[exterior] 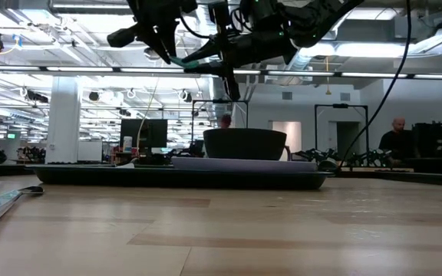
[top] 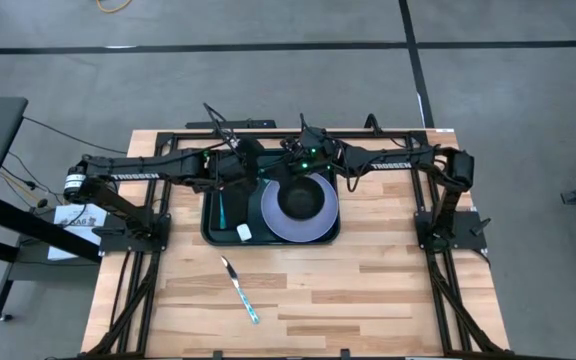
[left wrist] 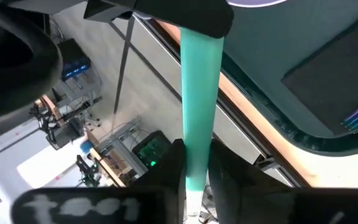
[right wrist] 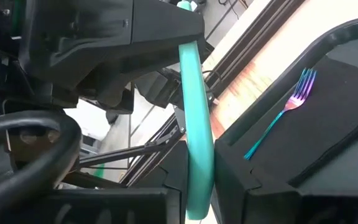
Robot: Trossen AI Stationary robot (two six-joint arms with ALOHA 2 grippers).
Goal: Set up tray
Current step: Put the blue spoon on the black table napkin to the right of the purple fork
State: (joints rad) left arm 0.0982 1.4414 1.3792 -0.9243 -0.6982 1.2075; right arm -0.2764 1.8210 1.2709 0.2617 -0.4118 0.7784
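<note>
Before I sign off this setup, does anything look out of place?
A knife lies askew on the table, outside the tray. Above the tray, left gripper and right gripper both clamp one teal utensil.

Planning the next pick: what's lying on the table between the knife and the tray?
Nothing. In the high view, the table is bare wood between the knife and the tray.

A pale wooden worktop (top: 368, 290) carries a knife (top: 239, 289) with a teal handle, lying loose at an angle. A dark bowl (top: 301, 198) sits on a lavender plate (top: 268, 215). A fork (right wrist: 281, 113) with iridescent tines and teal handle lies on a black napkin (right wrist: 328, 118). A small white object (top: 244, 232) rests near the plate. Beyond the worktop, a person (exterior: 394, 138) sits far back.
</note>
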